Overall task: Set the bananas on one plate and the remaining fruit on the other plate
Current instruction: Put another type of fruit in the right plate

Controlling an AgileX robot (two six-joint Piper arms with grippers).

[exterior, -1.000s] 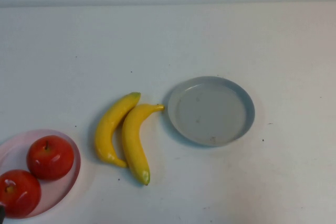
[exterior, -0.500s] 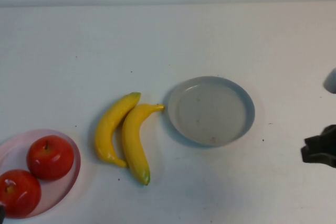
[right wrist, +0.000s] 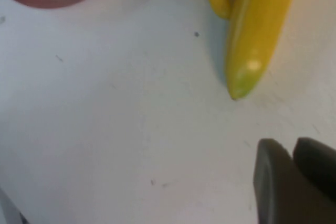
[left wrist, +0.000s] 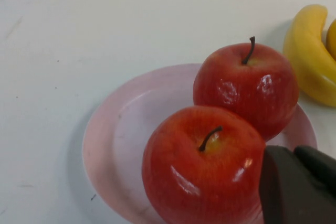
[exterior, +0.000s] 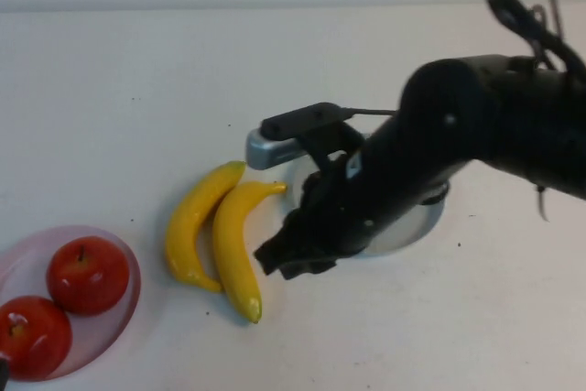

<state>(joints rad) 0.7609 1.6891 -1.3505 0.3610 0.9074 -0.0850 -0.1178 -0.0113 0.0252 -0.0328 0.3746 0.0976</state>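
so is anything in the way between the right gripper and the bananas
Nothing visible. The right gripper hangs just right of the two bananas, only bare table between; the grey plate sits behind, under the arm. The left gripper stays by the apples.

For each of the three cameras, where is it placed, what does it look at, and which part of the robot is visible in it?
High view: raised on the robot's side, looking down at the white table; the right arm reaches over the round grey-blue plate toward two curved yellow bananas.
Left wrist view: close above two shiny red apples on the round pale pink plate; the left end effector shows as dark fingers.
Right wrist view: low over the table, near a banana tip; right end effector at the edge.
All views show bananas.
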